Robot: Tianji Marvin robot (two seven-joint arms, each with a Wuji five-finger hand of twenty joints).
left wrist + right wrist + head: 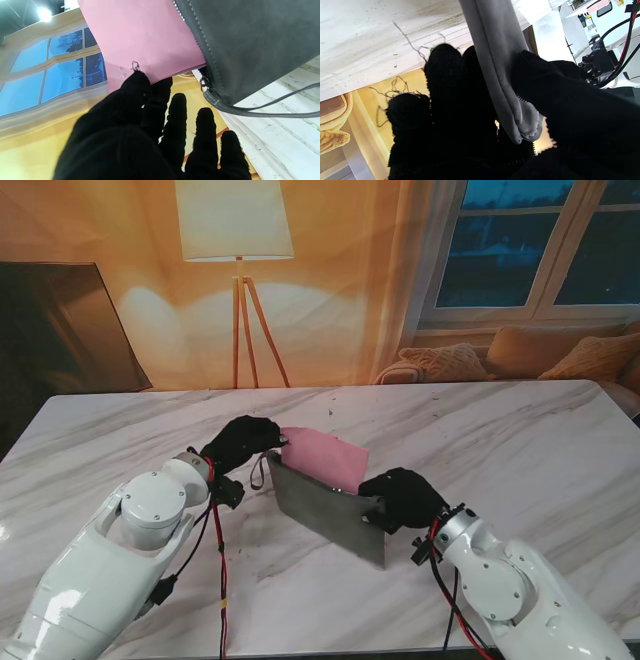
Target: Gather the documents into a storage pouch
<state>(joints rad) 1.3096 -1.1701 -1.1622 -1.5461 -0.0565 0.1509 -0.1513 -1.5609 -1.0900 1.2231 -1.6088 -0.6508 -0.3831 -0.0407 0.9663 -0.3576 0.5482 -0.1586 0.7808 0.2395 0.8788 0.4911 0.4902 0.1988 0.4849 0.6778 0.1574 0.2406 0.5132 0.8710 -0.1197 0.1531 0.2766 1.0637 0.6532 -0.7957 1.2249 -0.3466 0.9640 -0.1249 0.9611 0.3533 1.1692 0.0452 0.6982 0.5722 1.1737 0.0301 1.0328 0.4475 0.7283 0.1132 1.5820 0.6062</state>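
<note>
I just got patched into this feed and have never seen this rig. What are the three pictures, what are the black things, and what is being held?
The black things are the robot's two gloved five-finger hands on white arms. The wide picture looks down from the stand at a marble table. The other two come from cameras on each wrist and look along the fingers, so the right one appears upside down and the left one tilted sideways.

The left hand is at the edge of a pink document, seen close in the left wrist view, partly inside a grey pouch. The right hand grips the pouch's other end, with thumb and fingers on opposite sides of the fabric. A thin strap hangs from the pouch.
</note>
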